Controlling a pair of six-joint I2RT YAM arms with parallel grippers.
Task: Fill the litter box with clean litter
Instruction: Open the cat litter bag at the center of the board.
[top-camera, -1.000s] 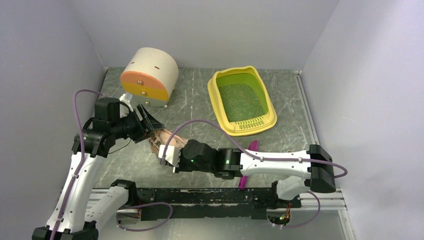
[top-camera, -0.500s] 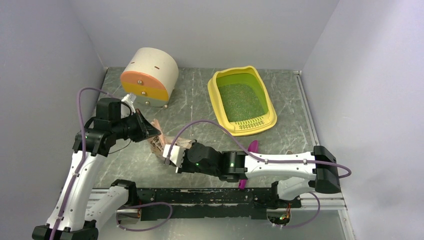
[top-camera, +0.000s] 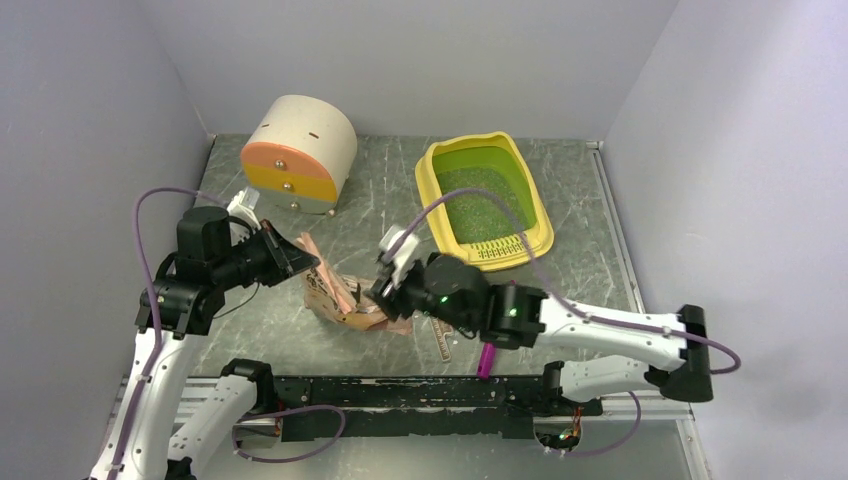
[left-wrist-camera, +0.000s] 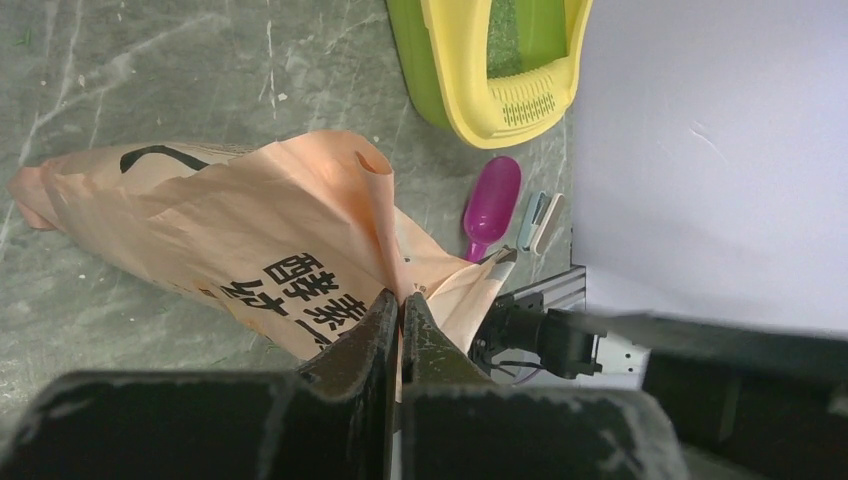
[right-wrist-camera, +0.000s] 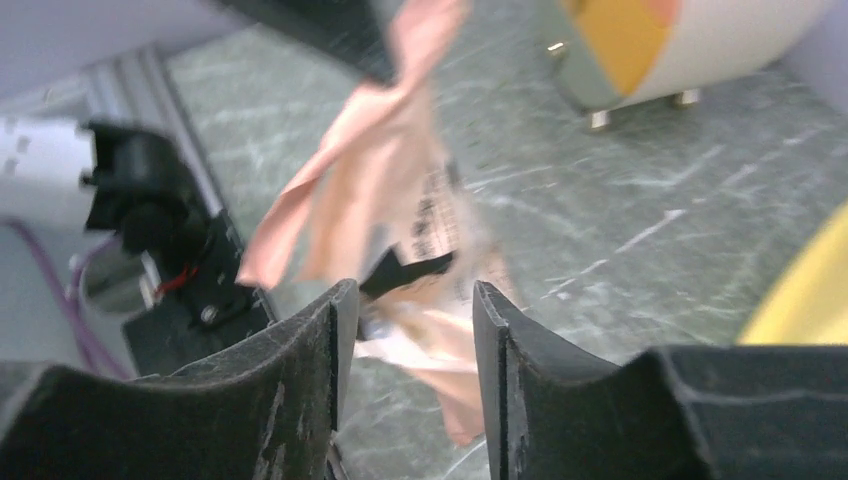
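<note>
Grey marbled tabletop (top-camera: 380, 200). Yellow plastic litter box (top-camera: 497, 253), lime-green pan, back right. Crumpled peach printed bag (left-wrist-camera: 250, 240) front-centre: floppy, likely bottom-heavy, take its top edge. Left pincer (left-wrist-camera: 400, 300) clamped on bag edge; right pincer (right-wrist-camera: 410, 290) part-open, empty. Pale-green granular clean litter (top-camera: 485, 205) thinly covers pan.

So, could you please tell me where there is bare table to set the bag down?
Bare table lies between the cylindrical container and the litter box, and again between the box and the right wall. The near centre is crowded: bag, left gripper, right gripper and magenta scoop.
</note>
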